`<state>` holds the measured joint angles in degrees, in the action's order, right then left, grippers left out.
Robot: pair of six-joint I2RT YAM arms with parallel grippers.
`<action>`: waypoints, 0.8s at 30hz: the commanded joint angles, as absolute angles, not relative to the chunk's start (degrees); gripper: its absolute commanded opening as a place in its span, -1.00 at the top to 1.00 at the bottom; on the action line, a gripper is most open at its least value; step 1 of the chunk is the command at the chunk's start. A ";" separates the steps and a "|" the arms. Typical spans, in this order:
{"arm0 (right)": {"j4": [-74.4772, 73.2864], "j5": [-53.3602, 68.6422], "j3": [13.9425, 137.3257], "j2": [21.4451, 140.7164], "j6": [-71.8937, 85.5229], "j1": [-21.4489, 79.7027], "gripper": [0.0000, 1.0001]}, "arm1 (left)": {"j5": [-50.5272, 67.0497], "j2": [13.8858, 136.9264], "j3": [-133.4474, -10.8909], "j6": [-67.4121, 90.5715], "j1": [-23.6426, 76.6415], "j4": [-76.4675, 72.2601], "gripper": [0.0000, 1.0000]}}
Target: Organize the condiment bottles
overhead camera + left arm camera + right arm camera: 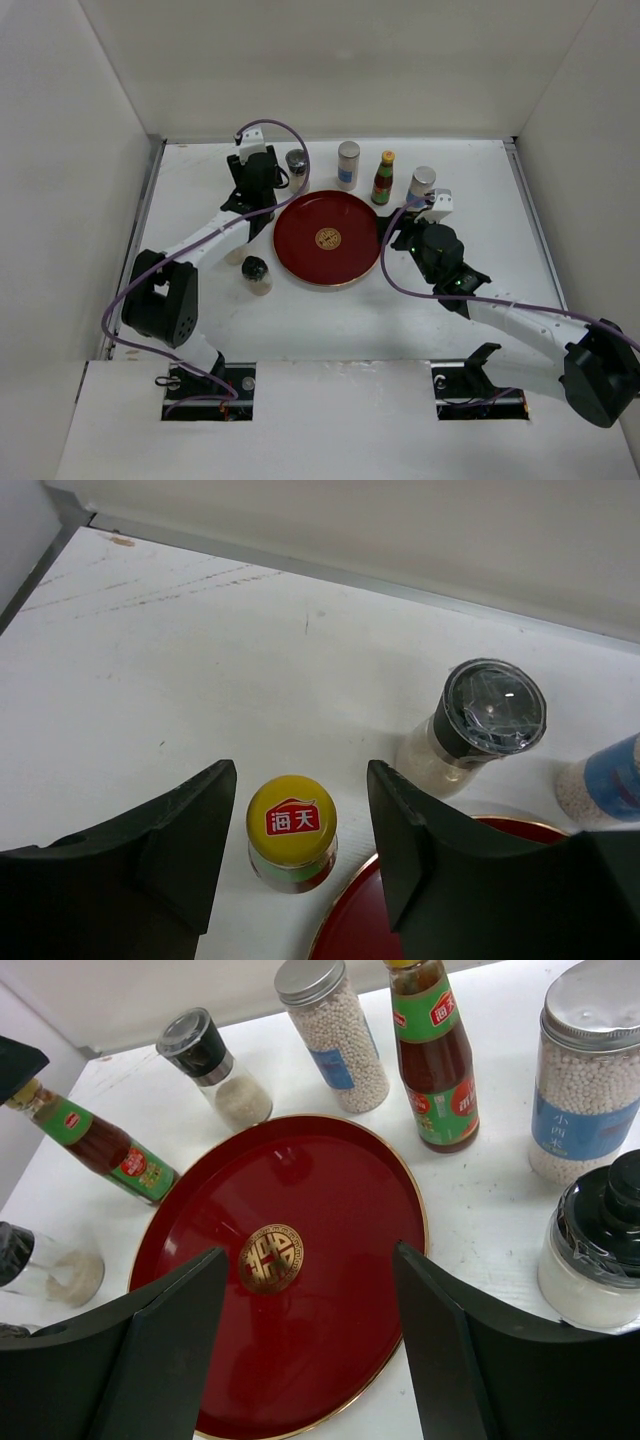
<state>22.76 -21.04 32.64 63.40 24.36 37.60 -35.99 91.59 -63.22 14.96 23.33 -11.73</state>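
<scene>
**Sauce bottle to be gripped, left side**

The sauce bottle is stood just beside the tray rim. It is straddled by the left gripper, jaws apart, gaps on both sides. Closure should be centred under the cap, the bottle kept upright, and the jar avoided. The right gripper is spread over the tray, nothing held.

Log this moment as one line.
left gripper: open, straddling yellow-capped sauce bottle | right gripper: open, empty, aimed at bare red tray
</scene>
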 commanded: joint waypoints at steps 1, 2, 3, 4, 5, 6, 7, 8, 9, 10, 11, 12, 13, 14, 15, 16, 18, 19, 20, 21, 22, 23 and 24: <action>25.84 -20.57 34.98 62.58 24.26 38.27 -0.47 | -36.39 92.02 -66.01 14.06 22.81 -12.31 -0.04; 25.58 -20.57 34.98 62.67 24.43 38.27 -0.47 | -36.39 92.11 -65.92 14.06 22.81 -12.22 -0.03; 25.40 -20.57 34.98 62.67 24.26 38.27 -0.47 | -36.39 92.28 -65.66 14.06 22.81 -12.22 -0.03; 25.40 -20.57 35.07 62.49 24.08 38.27 -0.47 | -36.39 92.55 -65.57 14.24 22.72 -12.30 -0.03; 25.49 -20.65 35.07 62.23 23.91 38.27 -0.47 | -36.30 92.98 -65.65 14.33 22.72 -12.22 -0.03; 25.84 -20.65 34.98 62.14 23.91 38.27 -0.47 | -36.30 93.51 -65.83 14.15 22.72 -12.22 -0.01; 25.84 -20.57 34.81 62.14 24.17 38.27 -0.47 | -36.30 93.78 -66.09 14.06 22.72 -12.13 0.02; 25.84 -20.57 34.80 62.23 24.34 38.27 -0.47 | -36.30 93.95 -66.27 13.98 22.63 -12.13 0.09; 25.49 -20.57 34.89 62.40 24.26 38.27 -0.47 | -36.21 93.96 -66.27 13.97 22.46 -12.22 0.18; 25.40 -20.57 34.98 62.49 23.91 38.27 -0.47 | -35.95 93.96 -66.44 13.97 22.37 -12.22 0.28; 25.40 -20.57 35.07 62.32 23.91 38.27 -0.47 | -35.69 93.87 -66.53 13.97 22.28 -12.13 0.37; 25.57 -20.57 34.98 62.14 23.91 38.27 -0.47 | -35.60 93.69 -66.62 13.97 22.28 -12.13 0.43; 25.75 -20.57 34.89 61.96 23.91 38.27 -0.47 | -35.51 93.34 -66.71 13.97 22.19 -12.04 0.50; 25.84 -20.57 34.81 61.96 24.08 38.27 -0.47 | -35.51 92.90 -66.71 13.89 22.19 -12.04 0.55; 25.84 -20.57 34.72 62.05 24.26 38.27 -0.47 | -35.59 92.12 -66.71 13.89 22.19 -12.04 0.58; 25.75 -20.57 34.72 62.14 24.34 38.27 -0.47 | -35.77 91.24 -66.53 13.89 22.19 -12.48 0.60; 25.66 -20.57 34.98 62.31 24.00 38.27 -0.47 | -35.95 89.48 -66.71 14.06 22.19 -13.09 0.62; 25.93 -20.57 34.98 62.40 23.91 38.27 -0.47 | -35.95 88.69 -67.14 13.89 22.10 -13.53 0.63; 26.01 -20.57 34.98 62.66 23.99 38.27 -0.47 | -35.95 87.90 -67.76 13.63 22.10 -13.80 0.64; 26.02 -20.57 35.07 62.93 24.08 38.27 -0.47 | -35.86 87.19 -68.37 13.10 22.02 -13.97 0.64; 26.02 -20.57 35.07 63.28 24.17 38.27 -0.47 | -35.69 86.49 -68.99 12.57 21.84 -14.06 0.65; 25.84 -20.48 35.16 63.46 24.17 38.27 -0.47 | -35.51 85.79 -69.52 12.05 21.84 -14.32 0.65; 25.84 -20.48 35.33 63.46 24.08 38.27 -0.47 | -35.51 85.09 -69.87 11.69 21.84 -14.59 0.65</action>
